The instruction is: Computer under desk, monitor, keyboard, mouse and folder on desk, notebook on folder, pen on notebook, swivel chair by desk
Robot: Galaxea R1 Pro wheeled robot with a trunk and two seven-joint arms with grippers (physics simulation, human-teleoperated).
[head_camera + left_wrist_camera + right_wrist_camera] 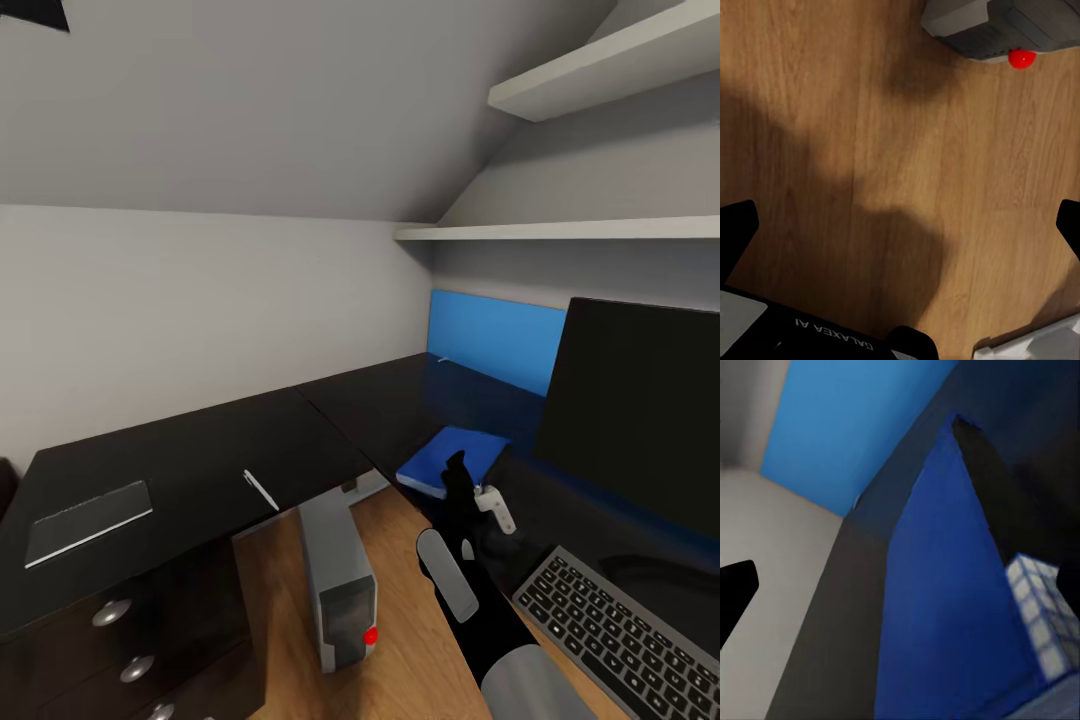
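Observation:
The bright blue folder (452, 458) lies on the black desk (200, 450) near its inner edge, left of the monitor (640, 410). My right gripper (458, 472) hovers right at the folder's near end, open, fingers spread wide on either side of the folder (945, 607). The keyboard (620, 630) sits in front of the monitor. The dark grey notebook (88, 520) and the pen (261, 490) rest on the desk's left wing. The computer (340, 585) stands on the floor beneath the desk. My left gripper (904, 225) is open over the wood floor, near the computer (1005, 26).
A blue back panel (495, 340) runs behind the desk. White wall shelves (600, 70) hang above under the sloped ceiling. Dark drawers (125, 640) sit under the desk's left wing. Light wood floor (400, 640) lies between the desk wings.

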